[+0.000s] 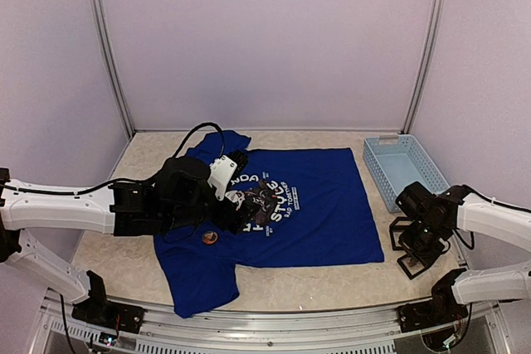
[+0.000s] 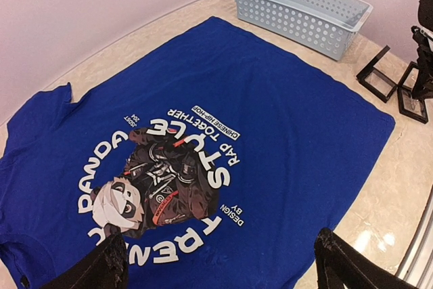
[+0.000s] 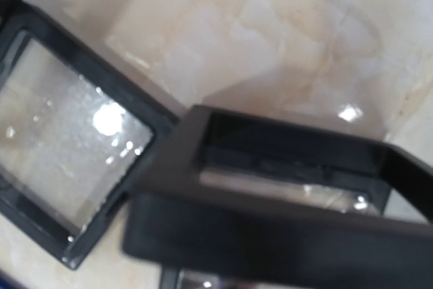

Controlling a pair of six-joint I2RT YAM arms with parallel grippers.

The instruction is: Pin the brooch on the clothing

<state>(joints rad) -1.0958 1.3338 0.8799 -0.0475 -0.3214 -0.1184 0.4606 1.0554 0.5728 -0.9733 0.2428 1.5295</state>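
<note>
Two pincers: my left gripper (image 2: 218,269) is hanging wide open, empty, over the T-shirt (image 1: 332,213) lying flat mid-tabletop; my right gripper (image 1: 408,248) is sitting shut on nothing by the right edge. Cloth's looking soft, limp. I'm thinking pinch up a fold beside the small round brooch (image 1: 209,238) resting on it.

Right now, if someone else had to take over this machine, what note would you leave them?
Left fingers: open, empty, over the shirt, at its panda print.
Right fingers: shut, nothing in them, pointing down at the table near the basket.
The shirt lies spread out, print up. A small round orange disc, likely the brooch, sits on it beside the left arm.
Done: cannot tell whether it is pinned.
Left: check it, and pin it if loose.
</note>
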